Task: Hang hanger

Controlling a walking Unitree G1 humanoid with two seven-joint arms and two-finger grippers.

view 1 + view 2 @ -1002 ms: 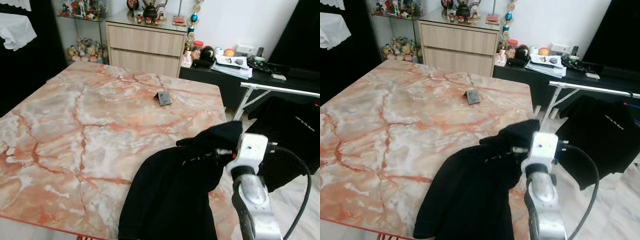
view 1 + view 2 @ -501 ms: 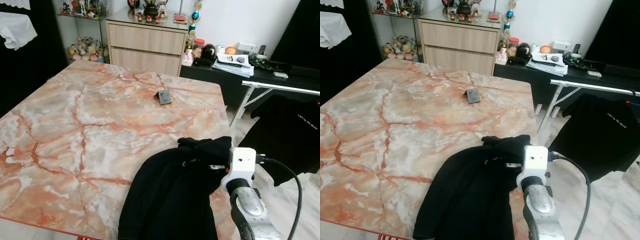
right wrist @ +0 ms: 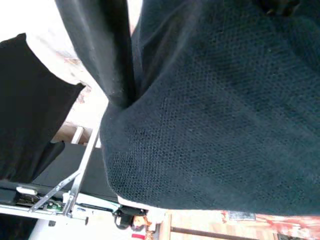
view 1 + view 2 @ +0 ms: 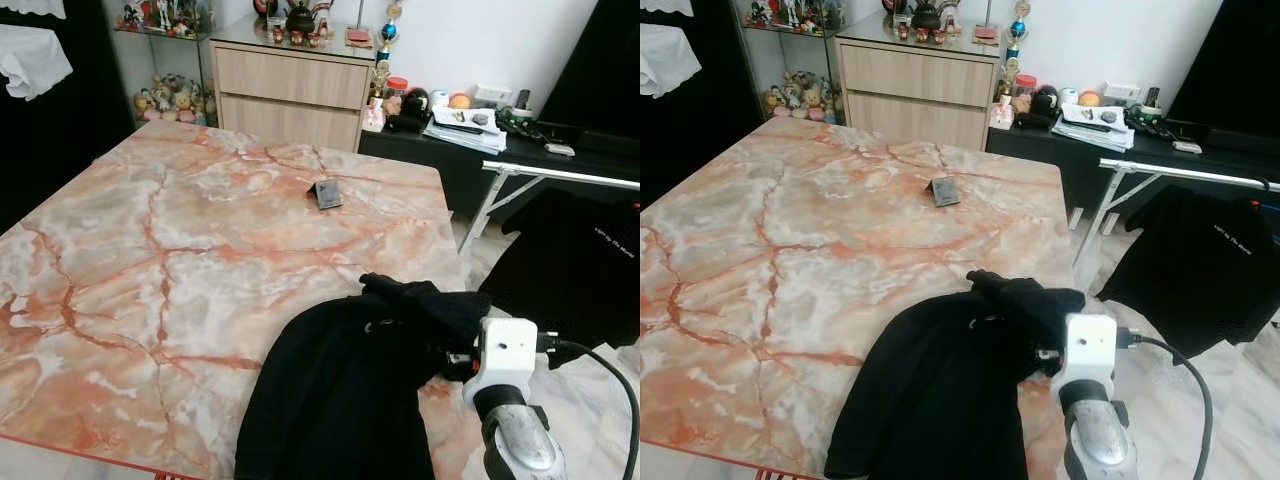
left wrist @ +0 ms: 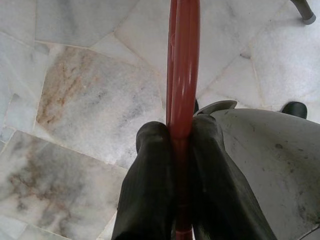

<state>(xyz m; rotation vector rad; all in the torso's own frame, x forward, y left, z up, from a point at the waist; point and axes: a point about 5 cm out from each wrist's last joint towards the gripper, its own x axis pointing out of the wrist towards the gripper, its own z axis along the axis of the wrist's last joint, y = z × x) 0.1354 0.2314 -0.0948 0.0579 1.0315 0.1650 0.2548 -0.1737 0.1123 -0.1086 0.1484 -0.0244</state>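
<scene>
Pink-veined marble forms the worktop [image 4: 150, 250], the landmark of the scene, with a black garment [image 4: 340, 390] draped over its near right corner and hanging past the front edge. Beyond the worktop's right side stands a white rack [image 4: 560, 180] carrying another black shirt [image 4: 580, 260], and behind its far edge sit a wooden dresser [image 4: 290, 85] and a dark, cluttered side desk [image 4: 500, 150]. A small dark object [image 4: 327, 195] lies on the worktop near its far right edge. The right hand [image 4: 450, 355] reaches in at the worktop's right edge, buried in the bunched collar end of the garment; in the right wrist view one black finger [image 3: 107, 55] presses against the dark knit cloth, and whether the fingers pinch the fabric or stand apart cannot be told. Down beside the worktop, over the marble floor [image 5: 85, 95], the left hand [image 5: 181, 150] is pressed together on a red hanger [image 5: 182, 65], its two black fingers [image 5: 150, 190] clamping the red bar between them.
</scene>
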